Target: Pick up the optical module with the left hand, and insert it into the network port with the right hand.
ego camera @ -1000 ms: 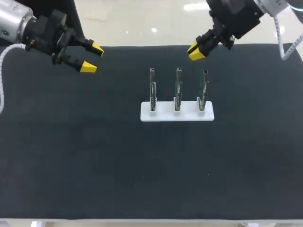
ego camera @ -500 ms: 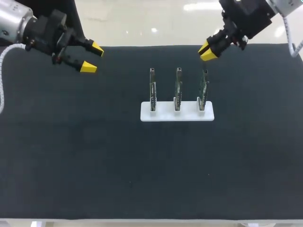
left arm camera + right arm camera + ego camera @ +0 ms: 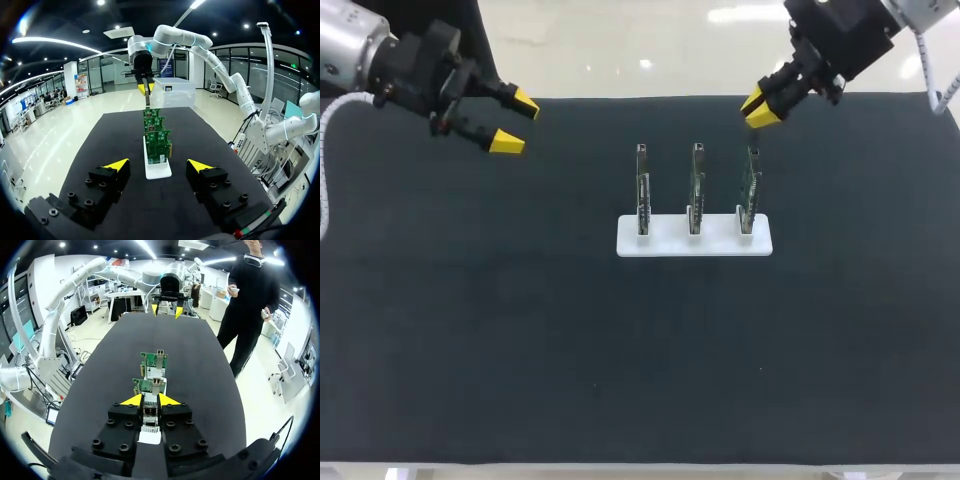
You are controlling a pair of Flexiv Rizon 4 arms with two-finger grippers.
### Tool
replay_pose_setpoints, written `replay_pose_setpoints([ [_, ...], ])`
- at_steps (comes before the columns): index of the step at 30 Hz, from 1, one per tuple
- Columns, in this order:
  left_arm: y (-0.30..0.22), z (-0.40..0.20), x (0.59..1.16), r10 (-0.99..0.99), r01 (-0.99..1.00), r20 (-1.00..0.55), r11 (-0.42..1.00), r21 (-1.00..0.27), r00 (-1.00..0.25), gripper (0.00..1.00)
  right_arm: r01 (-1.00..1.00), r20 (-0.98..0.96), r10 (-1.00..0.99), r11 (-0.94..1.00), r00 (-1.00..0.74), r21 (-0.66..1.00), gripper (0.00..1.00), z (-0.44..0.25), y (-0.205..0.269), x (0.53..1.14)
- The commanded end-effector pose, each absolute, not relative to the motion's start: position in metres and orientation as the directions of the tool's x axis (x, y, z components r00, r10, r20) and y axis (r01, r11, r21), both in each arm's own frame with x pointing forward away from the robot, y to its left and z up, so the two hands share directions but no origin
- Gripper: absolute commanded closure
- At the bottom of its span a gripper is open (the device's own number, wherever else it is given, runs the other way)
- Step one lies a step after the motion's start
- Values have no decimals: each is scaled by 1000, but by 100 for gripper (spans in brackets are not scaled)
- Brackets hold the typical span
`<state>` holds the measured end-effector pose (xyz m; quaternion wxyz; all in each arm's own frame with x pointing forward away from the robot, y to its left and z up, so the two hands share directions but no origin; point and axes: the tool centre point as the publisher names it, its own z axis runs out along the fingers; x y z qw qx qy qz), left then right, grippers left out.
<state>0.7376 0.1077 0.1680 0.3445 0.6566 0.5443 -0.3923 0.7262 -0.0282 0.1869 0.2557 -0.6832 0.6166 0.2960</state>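
Zero sign of a loose optical module on the black mat (image 3: 520, 330); most likely carried. Silvery piece in line with right gripper (image 3: 150, 401) in right wrist view, either the module or the metal cage of the nearest board, unclear which. Three green boards standing upright, side by side, in white holder (image 3: 660, 243) mid-table: left board (image 3: 642, 190), middle board (image 3: 695, 190), right board (image 3: 750, 190). Each with a network port (image 3: 697, 150) at top edge, too small to check as filled or empty. Right gripper hanging near far edge of mat, beyond and above right board, apart from it; nearly closed, most likely holding the module. Left gripper (image 3: 515, 122) at far left corner, well apart from holder, jaws spread wide, nothing between. Judged risks: with the module most likely in right gripper, left pick has no clear target, so a blind close on a board is possible. Boards are thin and tall in their slots, so a sideways knock from either arm could tilt one or drag the light holder across the mat. If the module is carried on the right, slight skew against the narrow port could jam it or lever right board out of its slot. Handover between arms also chancy: small smooth part, easy to drop or pinch crooked.
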Motion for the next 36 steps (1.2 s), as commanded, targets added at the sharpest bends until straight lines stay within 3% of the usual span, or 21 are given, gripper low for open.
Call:
replay_pose_setpoints([
  [1,108,168,739,447,985,-889,-172,24,100,0,-994,-720,-691,-110,63,18,100,186,-28,729],
  [36,108,168,739,447,985,-889,-172,24,100,0,-993,-713,-699,-112,59,28,100,180,-31,725],
])
